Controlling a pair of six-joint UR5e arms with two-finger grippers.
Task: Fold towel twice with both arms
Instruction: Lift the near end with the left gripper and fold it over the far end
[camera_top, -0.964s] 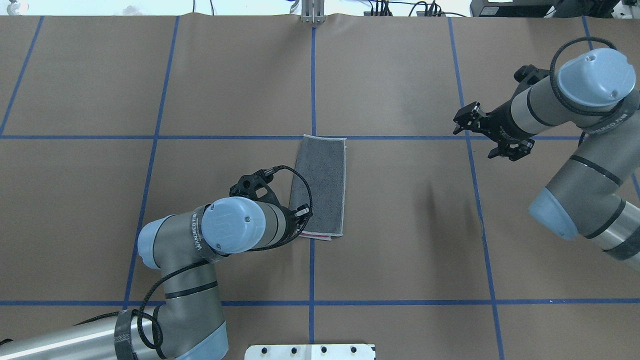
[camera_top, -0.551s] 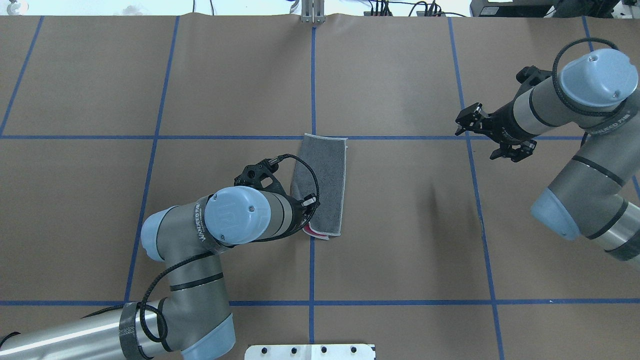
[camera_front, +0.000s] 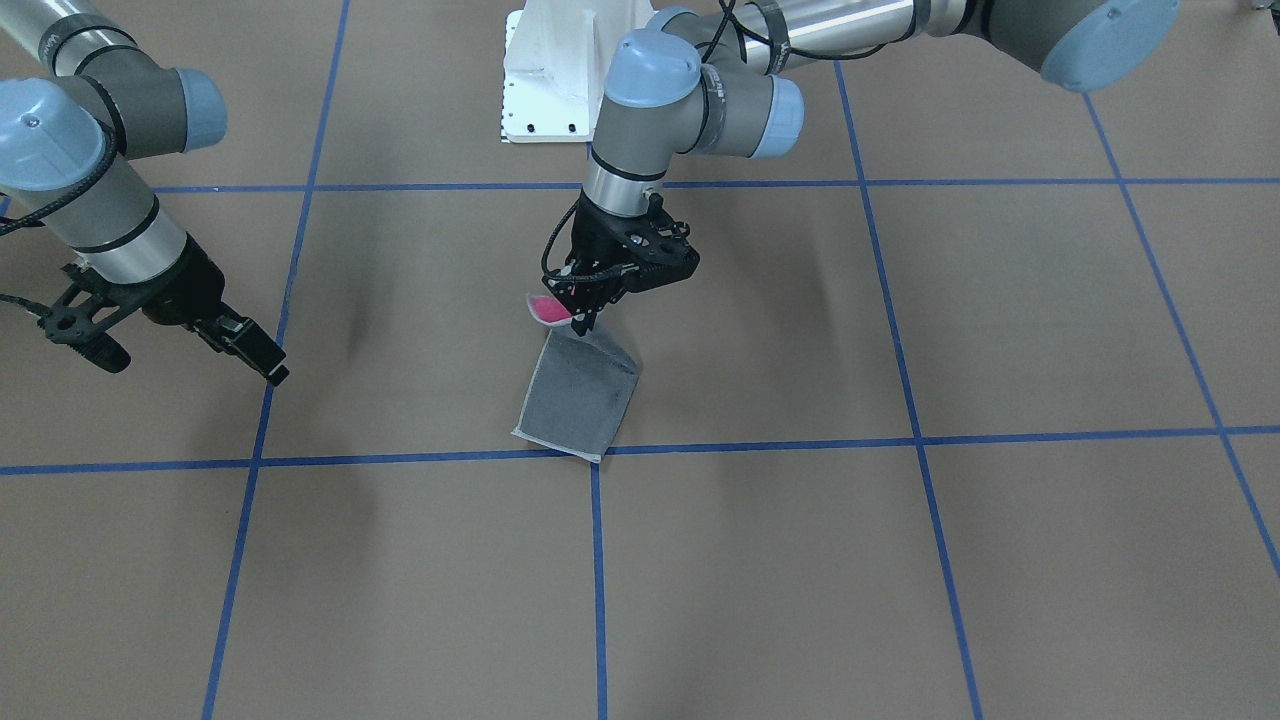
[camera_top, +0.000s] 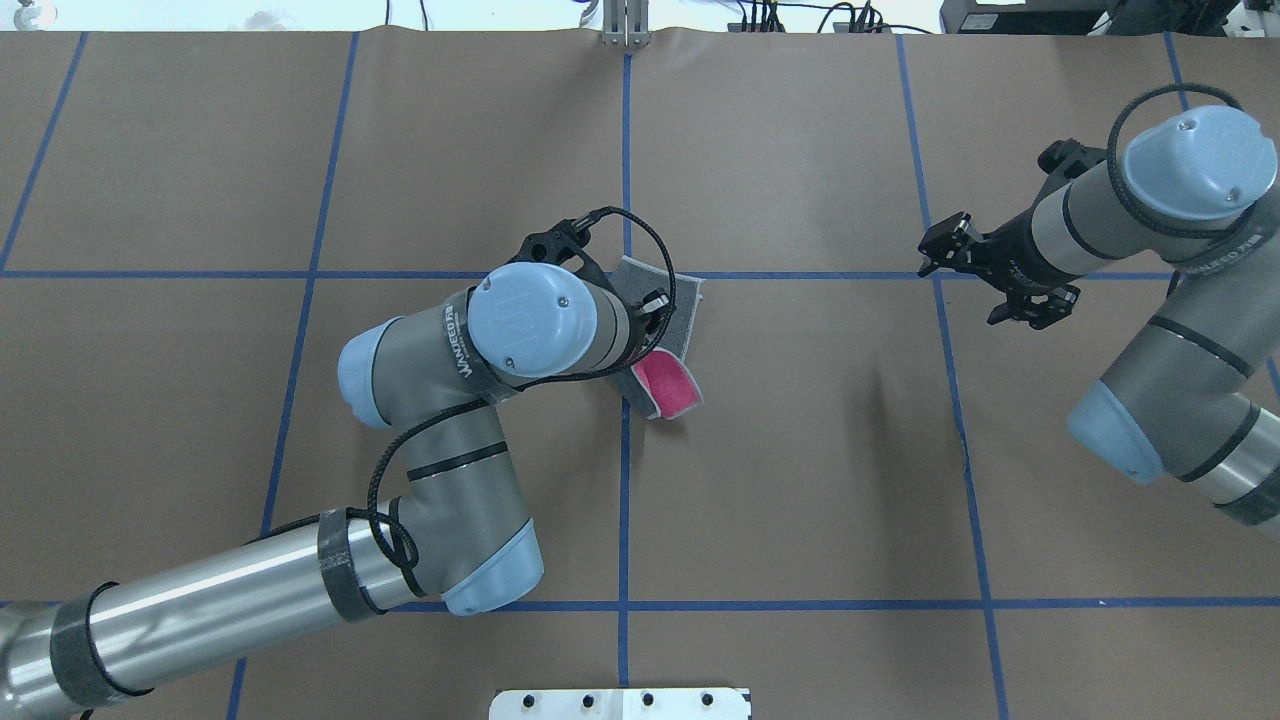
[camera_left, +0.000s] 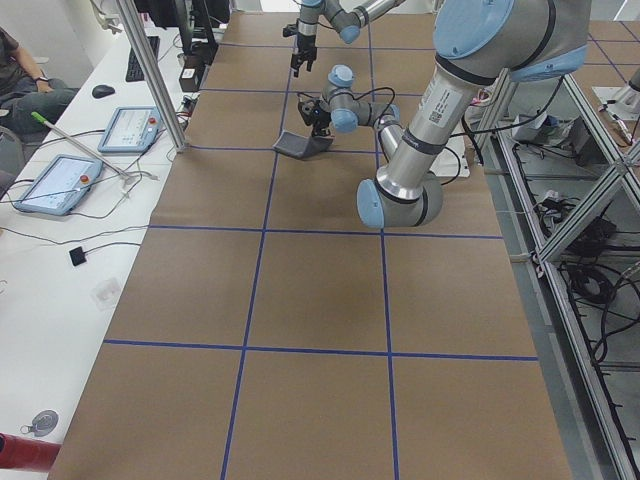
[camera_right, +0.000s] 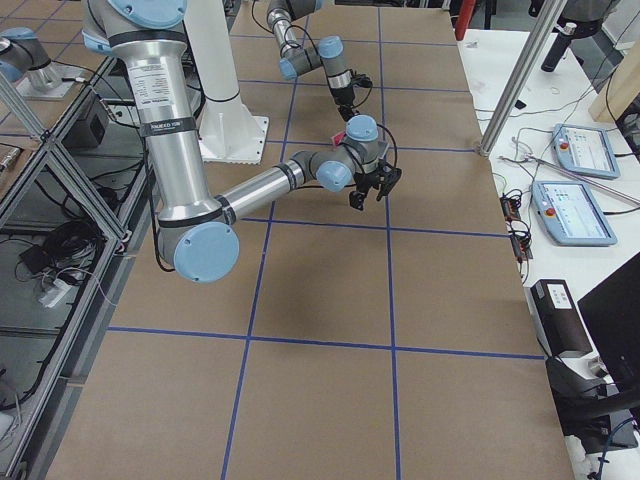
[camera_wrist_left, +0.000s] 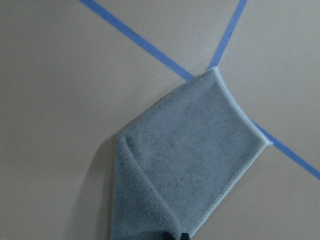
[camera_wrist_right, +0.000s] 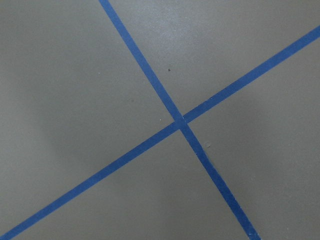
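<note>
The towel (camera_front: 577, 398) lies at the table's middle, folded into a strip with its dark grey face up. Its far end rests on the blue tape cross. Its near end is lifted and curls over, so the pink face (camera_top: 668, 388) shows. My left gripper (camera_front: 582, 318) is shut on that raised end, just above the table. In the left wrist view the grey towel (camera_wrist_left: 190, 160) runs down to the frame's bottom edge, between the fingertips. My right gripper (camera_front: 195, 366) hangs open and holds nothing, far to the right of the towel (camera_top: 690, 300) over a tape crossing (camera_wrist_right: 181, 121).
Brown paper with a blue tape grid (camera_top: 625, 150) covers the table. The white pedestal base (camera_front: 560, 70) stands at the robot's edge. Tablets and cables (camera_left: 60, 185) lie on a side bench beyond the far edge.
My left gripper has raised the towel's near end and carried it away from the robot toward the far end, which exposes the pink face. The right gripper has barely shifted.
</note>
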